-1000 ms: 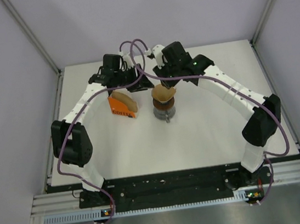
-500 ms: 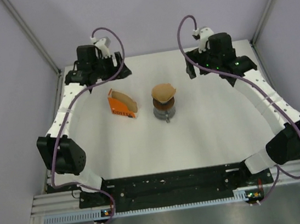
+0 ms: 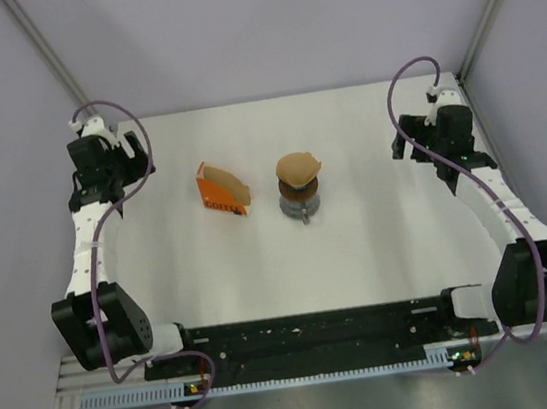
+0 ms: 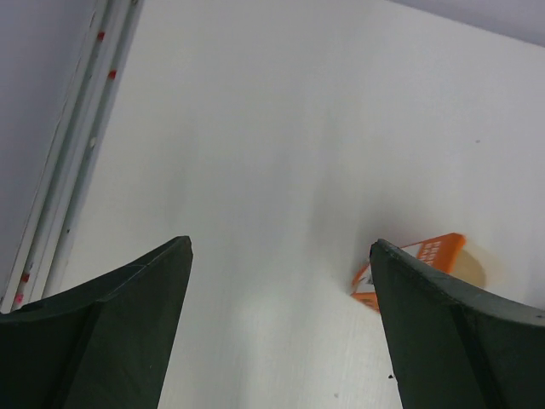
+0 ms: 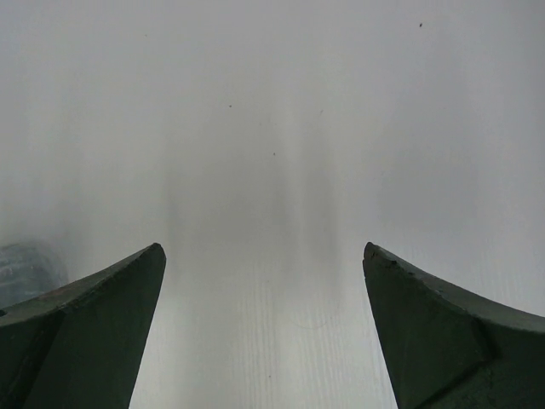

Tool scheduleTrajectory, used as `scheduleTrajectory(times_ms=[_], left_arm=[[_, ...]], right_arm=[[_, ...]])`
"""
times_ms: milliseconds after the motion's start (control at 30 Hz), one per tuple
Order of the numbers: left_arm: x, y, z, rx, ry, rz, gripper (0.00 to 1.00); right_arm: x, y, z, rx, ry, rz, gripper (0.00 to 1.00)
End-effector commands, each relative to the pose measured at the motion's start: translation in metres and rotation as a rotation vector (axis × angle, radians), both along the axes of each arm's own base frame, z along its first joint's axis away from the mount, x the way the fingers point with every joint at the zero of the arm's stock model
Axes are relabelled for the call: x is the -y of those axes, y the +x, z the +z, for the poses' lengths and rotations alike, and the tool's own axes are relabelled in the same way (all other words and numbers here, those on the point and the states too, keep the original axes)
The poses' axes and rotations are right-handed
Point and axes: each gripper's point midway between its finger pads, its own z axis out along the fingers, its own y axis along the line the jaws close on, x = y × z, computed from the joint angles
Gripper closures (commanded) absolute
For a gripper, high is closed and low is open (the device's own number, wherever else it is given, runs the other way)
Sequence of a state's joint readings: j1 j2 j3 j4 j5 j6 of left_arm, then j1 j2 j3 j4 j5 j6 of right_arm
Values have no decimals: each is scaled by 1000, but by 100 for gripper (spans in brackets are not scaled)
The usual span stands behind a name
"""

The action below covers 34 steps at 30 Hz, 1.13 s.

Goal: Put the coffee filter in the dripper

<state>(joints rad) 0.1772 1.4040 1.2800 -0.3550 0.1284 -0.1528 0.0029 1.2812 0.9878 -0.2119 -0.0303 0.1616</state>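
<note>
The tan coffee filter [image 3: 298, 168] sits with its wavy rim up in the dark-brown dripper [image 3: 298, 191], which stands on a clear grey cup [image 3: 301, 207] at the middle of the table. My left gripper [image 3: 131, 169] hovers far to the left, near the table's left edge, open and empty. Its wrist view shows the gripper [image 4: 281, 244] with wide-spread fingers over bare table. My right gripper [image 3: 404, 143] hovers far to the right of the dripper, also open and empty. In its wrist view the gripper [image 5: 262, 248] has only white table between the fingers.
An orange pack printed "COFFEE" [image 3: 224, 193] holding more filters stands left of the dripper, and it shows partly behind the right-hand finger in my left wrist view. The table's left rail [image 4: 77, 170] runs close to my left gripper. A blurred grey shape [image 5: 25, 268] lies at the right wrist view's left edge.
Both grippers have drawn back from the pack and the filter, the left one out to the left, the right one out to the right, and both opened. The filter stays in the dripper.
</note>
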Motion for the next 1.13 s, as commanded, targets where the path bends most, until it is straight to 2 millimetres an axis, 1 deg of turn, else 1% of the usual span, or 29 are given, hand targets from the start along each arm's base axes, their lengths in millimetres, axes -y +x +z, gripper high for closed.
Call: scheduleTrajectory(times_ms=[0,67,200,267,400,500,633,800,1033,1100], left_arm=[[-46,-6,-10,109,65,118,9],[-55,-13,-32,100,72,140,9],[-61,-25,-61,102,94,184,8],[-58,-30,-74,92,92,170,8],[-49,-39,-97,104,65,155,7],[-45,-46,-116,99,44,155,6],[-43,-51,-122,135,21,174,5],[-35,-55,-135,121,-26,161,4],[-31,-56,-146,112,-33,142,5],[-32,-57,-148,107,-46,157,5]], right_arm=[[2,4,8,138,11,-25,1],[1,3,5,186,5,-11,1],[-3,-3,-2,273,16,8,1],[-1,-6,-5,307,14,-2,1],[0,-12,-23,312,7,-7,1],[-1,-15,-32,319,16,-5,1],[1,-18,-43,299,12,-17,2],[1,-21,-55,285,16,-18,2],[-6,-23,-61,311,33,15,2],[-4,-25,-65,315,33,4,2]])
